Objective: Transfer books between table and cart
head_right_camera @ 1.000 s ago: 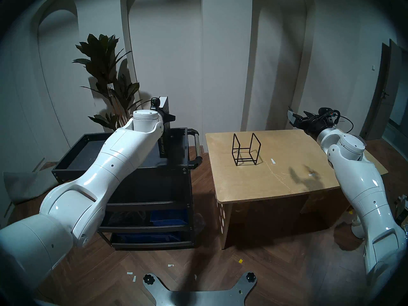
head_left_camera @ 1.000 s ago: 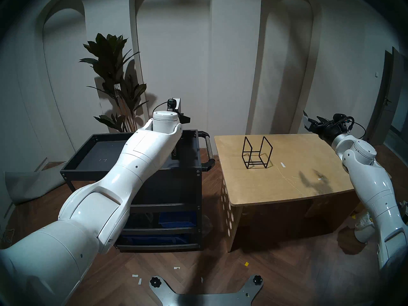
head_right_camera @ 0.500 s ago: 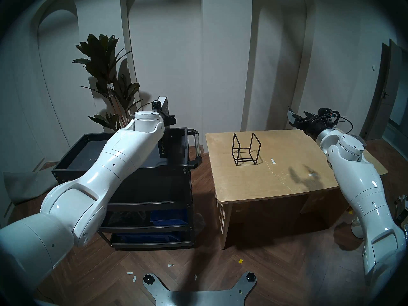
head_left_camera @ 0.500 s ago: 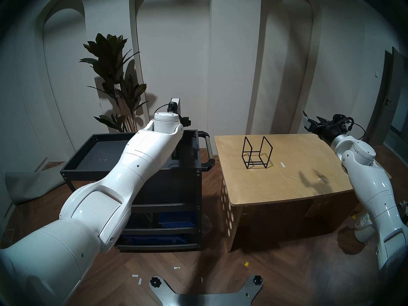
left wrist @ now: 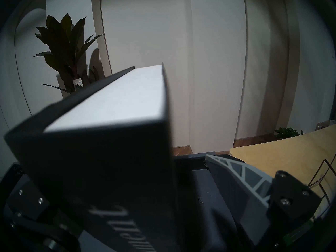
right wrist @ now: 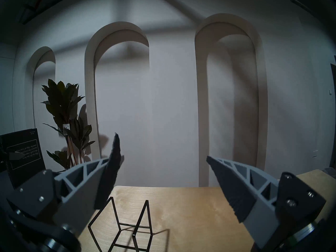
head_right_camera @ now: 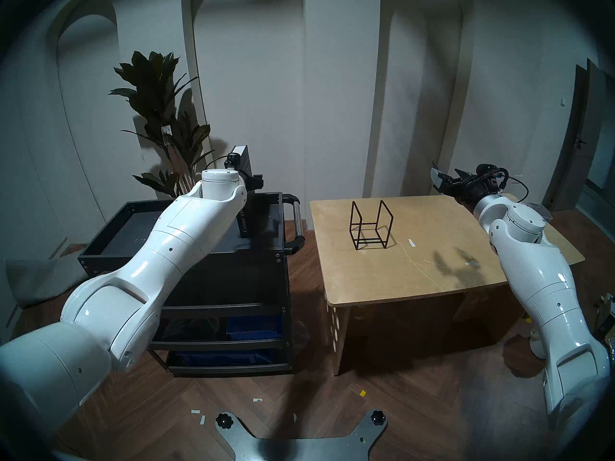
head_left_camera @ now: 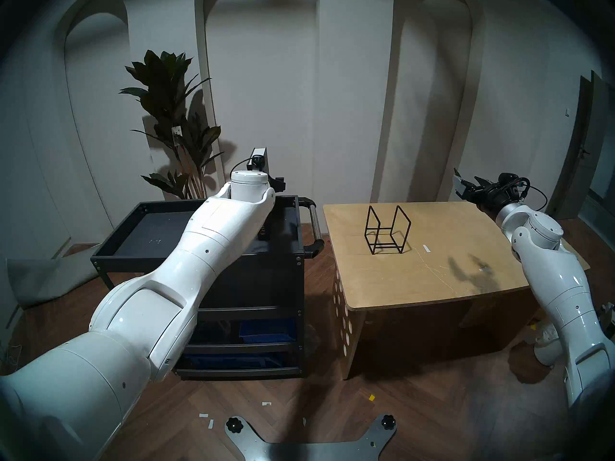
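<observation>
The black book [head_left_camera: 260, 154] stands on end at the right of the black cart's [head_left_camera: 279, 250] top tray, leaning left, with its white-lettered spine [head_right_camera: 244, 224] facing me. My left gripper [head_left_camera: 271, 181] is open around its upper part. In the left wrist view the spine and white page edges [left wrist: 109, 155] fill the left, and the right finger [left wrist: 241, 175] stands clear of the cover. The left finger is hidden. My right gripper [head_left_camera: 469, 184] is open and empty above the far right edge of the plywood table [head_left_camera: 416, 277]. It also shows in the right wrist view [right wrist: 161, 146].
A small black wire-frame rack [head_left_camera: 387, 230] stands on the table's far left part. A tall plant [head_left_camera: 173, 117] is behind the cart. Blue bins [head_left_camera: 266, 330] sit on the cart's lower shelves. The cart's handle [head_left_camera: 314, 227] faces the table across a narrow gap.
The book's top has tipped to the left with my left wrist. My right gripper and arm have shifted a little to the left and down.
</observation>
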Robot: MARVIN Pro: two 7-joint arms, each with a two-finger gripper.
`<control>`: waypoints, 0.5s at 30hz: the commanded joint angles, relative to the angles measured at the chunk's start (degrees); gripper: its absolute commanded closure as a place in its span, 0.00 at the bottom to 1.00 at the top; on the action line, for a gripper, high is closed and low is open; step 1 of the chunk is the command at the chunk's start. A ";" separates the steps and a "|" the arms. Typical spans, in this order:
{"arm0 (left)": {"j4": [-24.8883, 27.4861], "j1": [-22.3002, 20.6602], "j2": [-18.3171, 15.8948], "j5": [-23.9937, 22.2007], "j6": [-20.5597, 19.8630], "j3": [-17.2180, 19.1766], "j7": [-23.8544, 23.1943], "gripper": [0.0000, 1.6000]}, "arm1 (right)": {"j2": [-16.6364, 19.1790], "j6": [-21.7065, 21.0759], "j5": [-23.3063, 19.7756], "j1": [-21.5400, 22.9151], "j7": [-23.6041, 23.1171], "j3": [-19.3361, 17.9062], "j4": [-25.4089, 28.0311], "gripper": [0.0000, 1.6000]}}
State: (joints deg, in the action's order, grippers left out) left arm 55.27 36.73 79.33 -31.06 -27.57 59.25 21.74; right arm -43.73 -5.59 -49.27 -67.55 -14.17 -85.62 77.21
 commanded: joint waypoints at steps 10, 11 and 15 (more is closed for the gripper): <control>7.54 1.69 -1.99 -1.03 -1.22 1.78 0.67 0.00 | -0.77 0.52 0.57 2.52 -0.37 -0.05 -0.45 0.00; 8.17 2.08 -2.14 -1.45 -1.91 1.99 0.66 0.00 | -0.84 0.50 0.64 2.62 -0.38 -0.01 -0.53 0.00; 10.80 3.79 -2.86 -2.20 -2.81 2.26 1.16 0.00 | -1.19 0.76 0.97 2.87 -0.63 0.21 -1.08 0.00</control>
State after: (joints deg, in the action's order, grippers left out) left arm 60.98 39.01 77.60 -32.55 -29.14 60.70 22.57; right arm -44.75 -5.57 -48.45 -66.38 -14.56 -85.25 76.15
